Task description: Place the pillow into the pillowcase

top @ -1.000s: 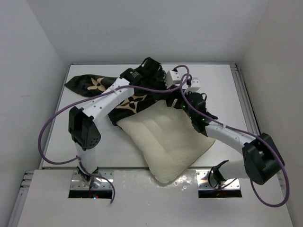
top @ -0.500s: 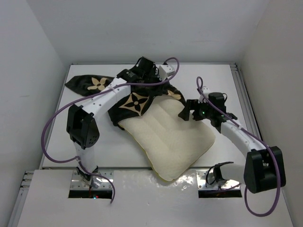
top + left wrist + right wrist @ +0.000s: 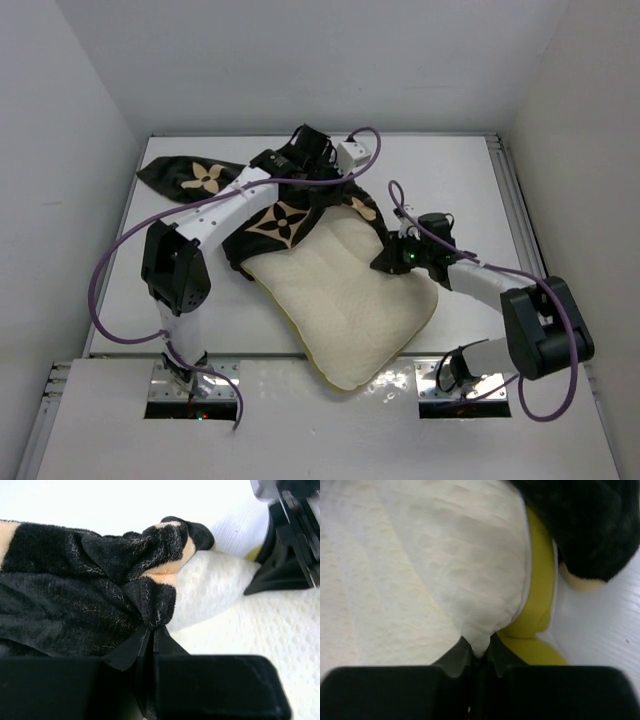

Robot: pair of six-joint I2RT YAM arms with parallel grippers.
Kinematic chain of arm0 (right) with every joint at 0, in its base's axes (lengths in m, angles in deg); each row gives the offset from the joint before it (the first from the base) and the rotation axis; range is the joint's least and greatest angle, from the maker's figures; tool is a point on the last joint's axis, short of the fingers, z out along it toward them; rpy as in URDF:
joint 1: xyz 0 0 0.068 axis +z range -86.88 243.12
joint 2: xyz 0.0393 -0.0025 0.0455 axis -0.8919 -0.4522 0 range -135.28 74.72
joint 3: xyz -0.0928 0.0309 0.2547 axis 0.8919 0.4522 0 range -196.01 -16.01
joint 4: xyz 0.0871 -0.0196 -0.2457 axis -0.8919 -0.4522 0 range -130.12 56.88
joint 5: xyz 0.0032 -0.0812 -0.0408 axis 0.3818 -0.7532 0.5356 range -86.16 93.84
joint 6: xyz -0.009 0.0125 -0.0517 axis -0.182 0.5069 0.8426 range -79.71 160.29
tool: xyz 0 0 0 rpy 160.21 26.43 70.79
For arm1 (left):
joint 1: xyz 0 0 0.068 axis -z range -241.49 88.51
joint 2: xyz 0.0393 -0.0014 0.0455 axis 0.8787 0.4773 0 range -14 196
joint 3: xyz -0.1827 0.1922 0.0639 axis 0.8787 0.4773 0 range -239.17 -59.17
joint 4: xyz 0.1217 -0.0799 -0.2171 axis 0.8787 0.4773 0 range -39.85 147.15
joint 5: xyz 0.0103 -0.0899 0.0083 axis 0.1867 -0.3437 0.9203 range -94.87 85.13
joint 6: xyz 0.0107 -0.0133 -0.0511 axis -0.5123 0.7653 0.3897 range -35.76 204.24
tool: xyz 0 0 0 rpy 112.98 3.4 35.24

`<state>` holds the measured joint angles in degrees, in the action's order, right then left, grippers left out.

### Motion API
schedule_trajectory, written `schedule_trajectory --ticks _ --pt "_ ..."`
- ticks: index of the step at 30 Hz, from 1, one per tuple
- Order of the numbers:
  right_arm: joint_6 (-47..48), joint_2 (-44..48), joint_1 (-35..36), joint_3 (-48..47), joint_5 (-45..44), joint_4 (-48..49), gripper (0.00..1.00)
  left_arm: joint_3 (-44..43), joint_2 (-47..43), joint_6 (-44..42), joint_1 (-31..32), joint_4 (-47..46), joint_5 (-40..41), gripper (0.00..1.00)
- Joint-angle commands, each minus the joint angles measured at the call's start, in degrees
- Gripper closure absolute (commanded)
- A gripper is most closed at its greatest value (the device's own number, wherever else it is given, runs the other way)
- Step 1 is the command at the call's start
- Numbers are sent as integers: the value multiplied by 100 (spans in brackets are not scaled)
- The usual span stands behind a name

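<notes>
The cream dimpled pillow (image 3: pixel 345 295) lies slantwise in the middle of the table, its far end under the mouth of the black flower-printed pillowcase (image 3: pixel 280 218). My left gripper (image 3: pixel 330 188) is shut on a bunched fold of the pillowcase's edge (image 3: pixel 155 605), right above the pillow (image 3: pixel 225 590). At the pillow's right edge my right gripper (image 3: pixel 385 262) is shut on a pinch of cream cover (image 3: pixel 480 640), beside the pillow's yellow side band (image 3: pixel 540 595). The pillowcase's corner (image 3: pixel 580 530) lies just beyond that pinch. My right gripper's black body (image 3: pixel 290 545) shows in the left wrist view.
The rest of the pillowcase trails to the far left corner of the white table (image 3: pixel 195 178). White walls enclose the table on three sides. Purple cables loop over both arms (image 3: pixel 120 260). A raised rail runs along the table's right edge (image 3: pixel 520 215).
My right gripper drew back from the pillowcase mouth, opened wide, then came down to the pillow's right edge and shut on it. The left gripper has kept its hold, hardly moving.
</notes>
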<state>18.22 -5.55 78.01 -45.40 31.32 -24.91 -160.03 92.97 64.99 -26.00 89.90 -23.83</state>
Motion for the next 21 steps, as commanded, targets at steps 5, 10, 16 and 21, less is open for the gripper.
schedule_trajectory --ticks 5,10,16,21 --pt "-1028 1537 1066 91 -1275 1418 100 -48 -335 -158 116 -116 -265 100" --pt "-888 2252 1717 4 -2554 2517 100 -144 -485 -623 283 68 -967 100" --pt "-624 2104 1999 -357 -3212 2843 100 -417 -643 -1406 424 867 -2118 100" --pt "-746 1569 2140 -340 -3819 3483 100 -943 -617 -1748 600 1482 -2735 100"
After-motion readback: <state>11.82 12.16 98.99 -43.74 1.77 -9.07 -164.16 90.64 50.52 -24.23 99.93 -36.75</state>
